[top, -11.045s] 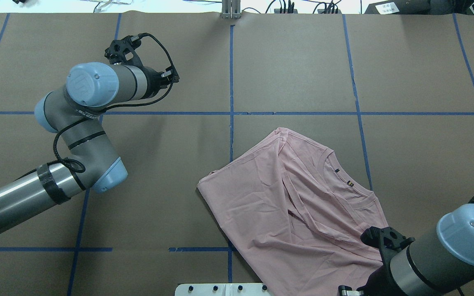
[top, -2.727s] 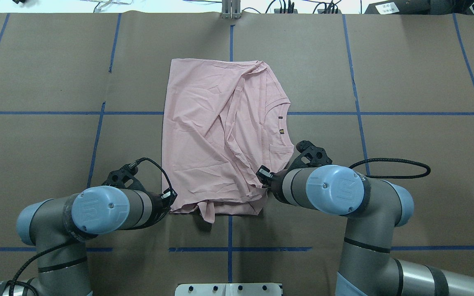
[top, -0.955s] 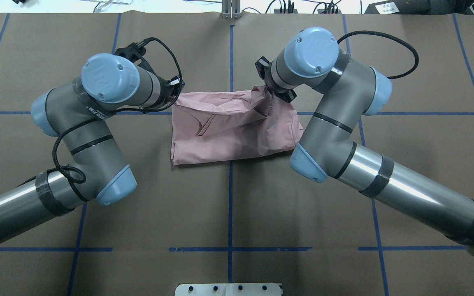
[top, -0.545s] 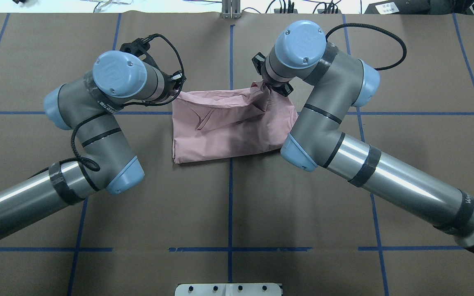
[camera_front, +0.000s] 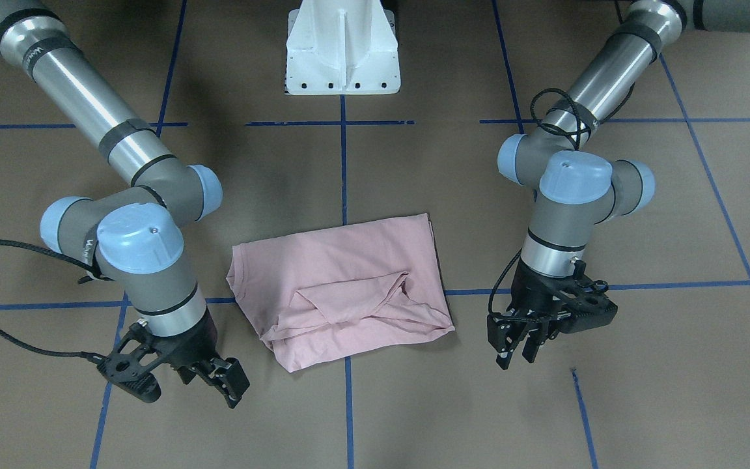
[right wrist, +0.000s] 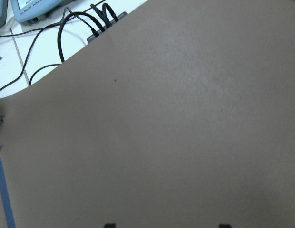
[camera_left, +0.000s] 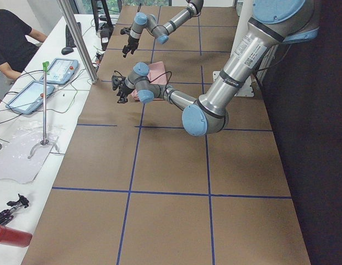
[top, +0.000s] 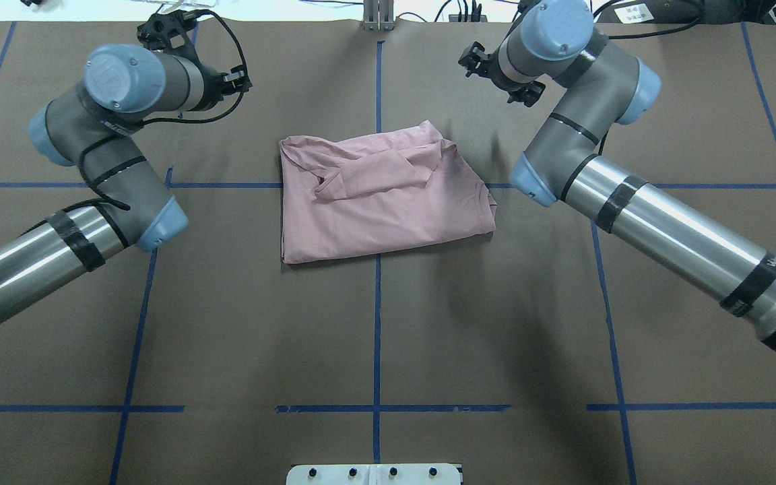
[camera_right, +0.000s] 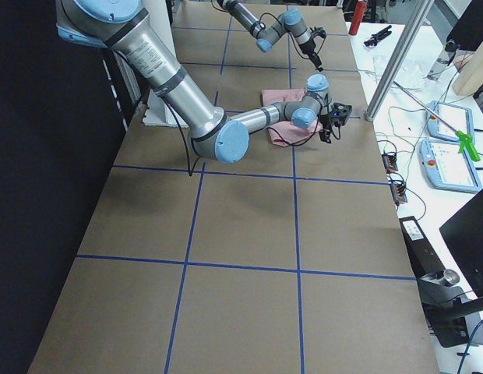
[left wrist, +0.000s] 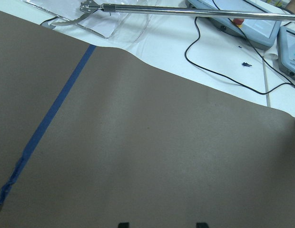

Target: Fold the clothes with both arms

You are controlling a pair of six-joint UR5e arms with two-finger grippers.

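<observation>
Exterior front-facing view: left gripper [camera_front: 517, 355] and right gripper [camera_front: 222, 384], both parted and empty, flank the half-folded T-shirt [camera_front: 349, 267] at mid-table [camera_front: 414, 410]; smoothing its rumpled top flap [camera_front: 355, 301] would likely help the next fold.

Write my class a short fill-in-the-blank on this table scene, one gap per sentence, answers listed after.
The folded T-shirt is ___ in colour.
The tape lines on the table are ___.
The left gripper and right gripper each hold ___.
In the front-facing view, the left gripper appears on the shirt's ___ side.
Answers: pink; blue; nothing; right.
</observation>
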